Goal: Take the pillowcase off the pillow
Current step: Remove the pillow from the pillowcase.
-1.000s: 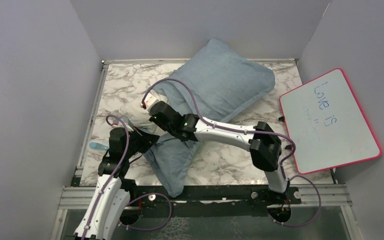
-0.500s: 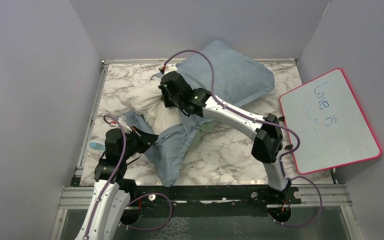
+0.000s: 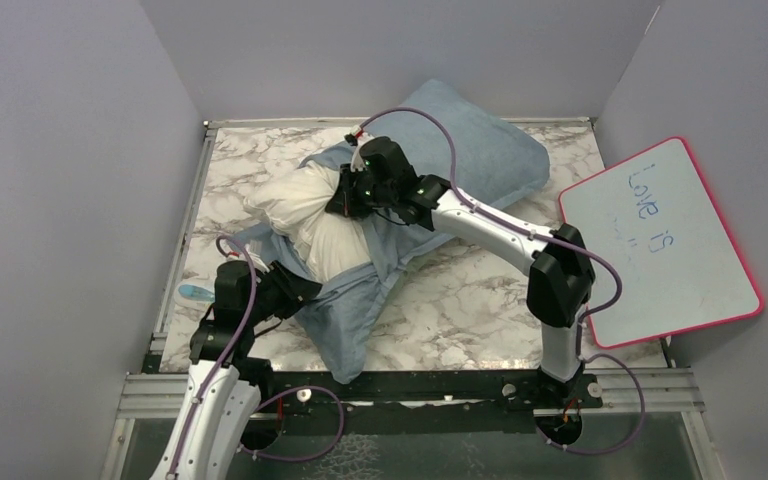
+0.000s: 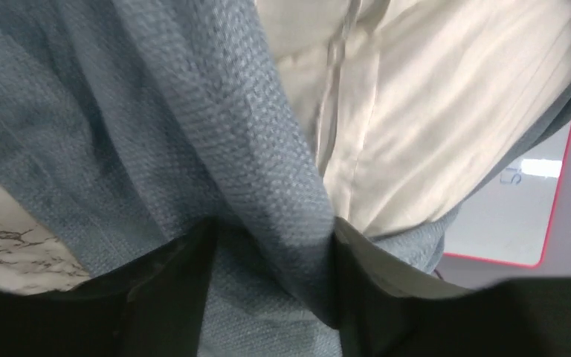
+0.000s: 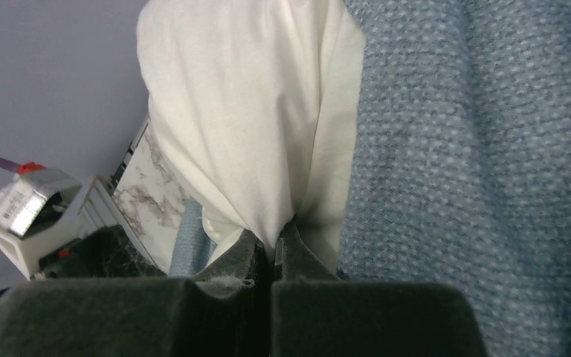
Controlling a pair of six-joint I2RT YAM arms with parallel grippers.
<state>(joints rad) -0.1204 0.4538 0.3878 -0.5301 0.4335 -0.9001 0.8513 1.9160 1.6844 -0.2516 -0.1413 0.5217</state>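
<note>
The grey-blue pillowcase (image 3: 470, 160) lies slantwise across the marble table. Its near, open end is bunched around the white pillow (image 3: 305, 210), which bulges out at the left. My right gripper (image 3: 343, 198) is over that bulge. In the right wrist view it (image 5: 275, 242) is shut on a pinch of the pillow (image 5: 245, 111), with the pillowcase (image 5: 476, 149) to its right. My left gripper (image 3: 298, 290) is at the near edge of the case. In the left wrist view it (image 4: 271, 245) stands open, with a loose fold of pillowcase (image 4: 193, 111) between the fingers and the pillow (image 4: 416, 111) beyond.
A pink-rimmed whiteboard (image 3: 660, 240) leans at the table's right edge and also shows in the left wrist view (image 4: 520, 223). Grey walls close in the left, back and right. A small pale-blue object (image 3: 192, 292) lies by the left rail. A metal rail (image 3: 410, 385) runs along the near edge.
My right gripper closed on the white pillow and drew it back and up, baring more of it. My left gripper, shut before, now has its jaws apart.
</note>
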